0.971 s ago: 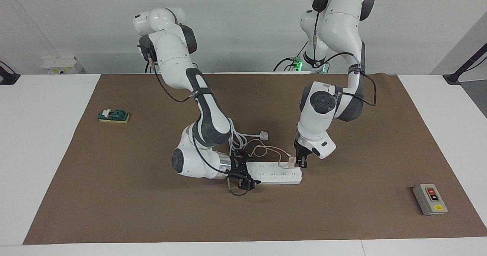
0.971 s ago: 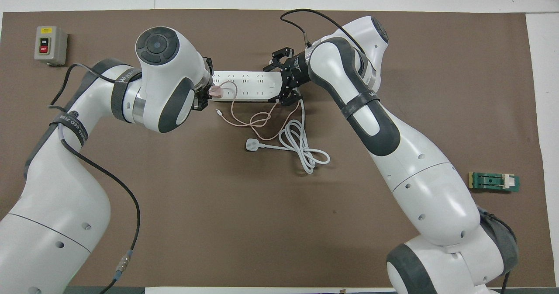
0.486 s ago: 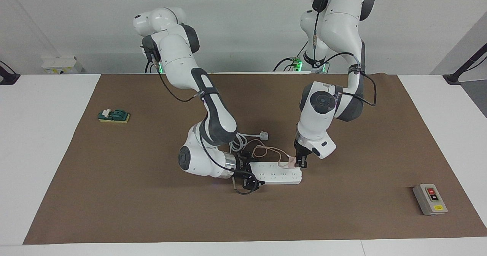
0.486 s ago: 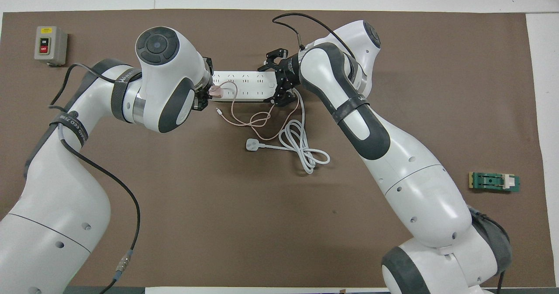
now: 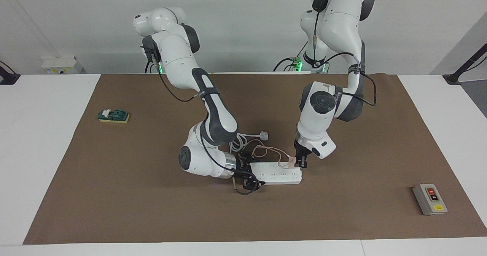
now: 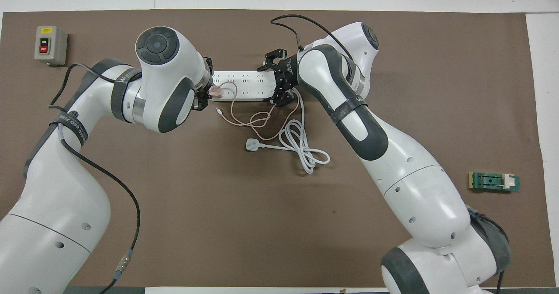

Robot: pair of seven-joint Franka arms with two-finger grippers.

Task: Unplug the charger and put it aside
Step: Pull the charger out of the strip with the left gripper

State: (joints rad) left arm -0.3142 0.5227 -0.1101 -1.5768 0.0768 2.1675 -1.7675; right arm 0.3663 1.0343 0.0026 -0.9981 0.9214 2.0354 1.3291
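The pale pink charger (image 5: 291,163) sits plugged into the long white power strip (image 5: 277,175), at the strip's end toward the left arm. Its thin pink cable (image 6: 257,123) loops on the mat nearer to the robots. My left gripper (image 5: 300,164) is down at the charger (image 6: 215,91) and shut on it. My right gripper (image 5: 249,172) is open, low at the strip's other end, with one finger on each side of the strip (image 6: 249,84). It also shows in the overhead view (image 6: 274,82).
A white three-pin plug (image 6: 252,144) with a coiled thick cord lies nearer to the robots than the strip. A grey switch box (image 5: 430,199) sits toward the left arm's end. A green block (image 5: 113,116) sits toward the right arm's end.
My right gripper has slid a little along the mat onto the strip's end, and its arm has swung in. The left arm and the charger have not moved.
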